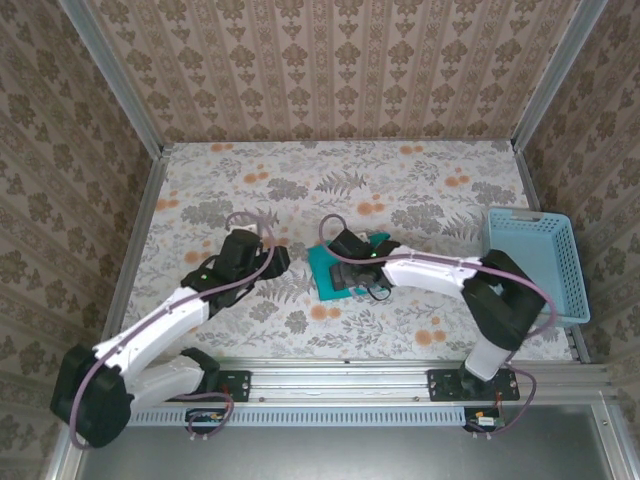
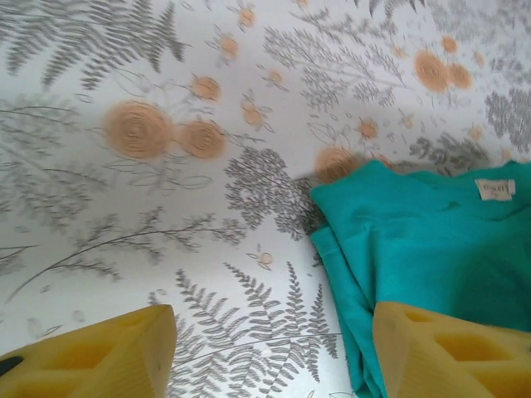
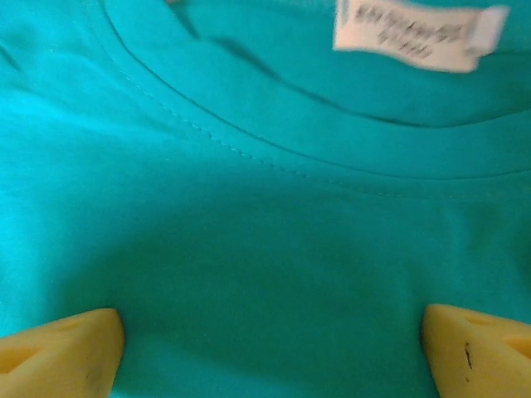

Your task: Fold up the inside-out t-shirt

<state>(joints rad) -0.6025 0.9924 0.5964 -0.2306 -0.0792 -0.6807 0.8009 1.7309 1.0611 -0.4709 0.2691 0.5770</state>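
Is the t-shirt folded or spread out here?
Folded. The t-shirt lies as a small compact rectangle on the table. The left wrist view shows stacked layer edges, with the white tag facing up.

Your table (image 1: 420, 185), floral-and-fern patterned top, carries: one teal t-shirt (image 1: 323, 270) (folded into a small, compact rectangle) near the middle, and one light-blue slotted basket (image 1: 527, 217) at the right edge.

Blurred, unreadable print on the white tag (image 3: 415, 33) of the t-shirt (image 3: 249, 249)
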